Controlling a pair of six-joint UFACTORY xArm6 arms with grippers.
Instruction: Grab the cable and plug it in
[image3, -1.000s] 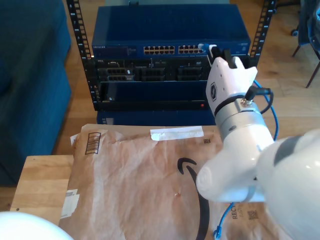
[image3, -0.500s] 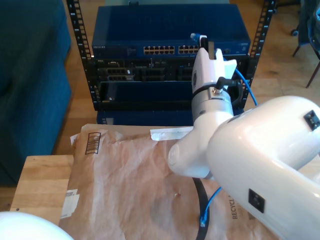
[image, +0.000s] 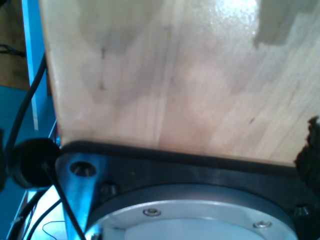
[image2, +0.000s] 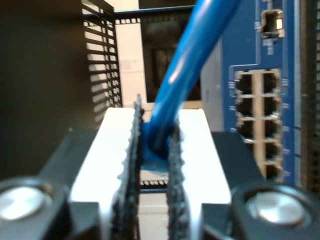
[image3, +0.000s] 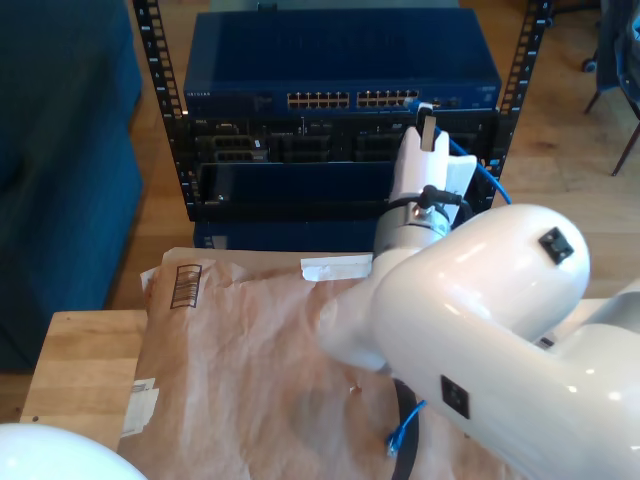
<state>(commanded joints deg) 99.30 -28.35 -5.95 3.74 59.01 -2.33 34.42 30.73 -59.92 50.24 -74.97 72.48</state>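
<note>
The cable (image2: 175, 80) is bright blue, and my second gripper (image2: 155, 150) is shut on it, its toothed pads pinching the cable near one end. Beside the gripper in the second wrist view are the open ports (image2: 255, 115) of a blue network switch. In the exterior view my second gripper (image3: 428, 125) points at the rack front just below the switch's port row (image3: 350, 100). The cable (image3: 487, 172) loops down behind the white arm. Its free plug end (image3: 397, 440) lies on the brown paper. The first wrist view looks at a wooden table top (image: 175, 75) and a black base plate (image: 200, 165).
The blue switch (image3: 340, 60) sits at the top of a black rack (image3: 170, 120) holding darker units below. Brown packing paper (image3: 260, 350) covers the wooden table (image3: 80, 360). A thick black line printed on the paper runs beside the plug end. A blue upholstered block (image3: 60, 150) fills the exterior view's left.
The second arm swung toward the exterior view's left, then dropped its gripper from above the port row to just below it. The cable's free end slid left across the paper.
</note>
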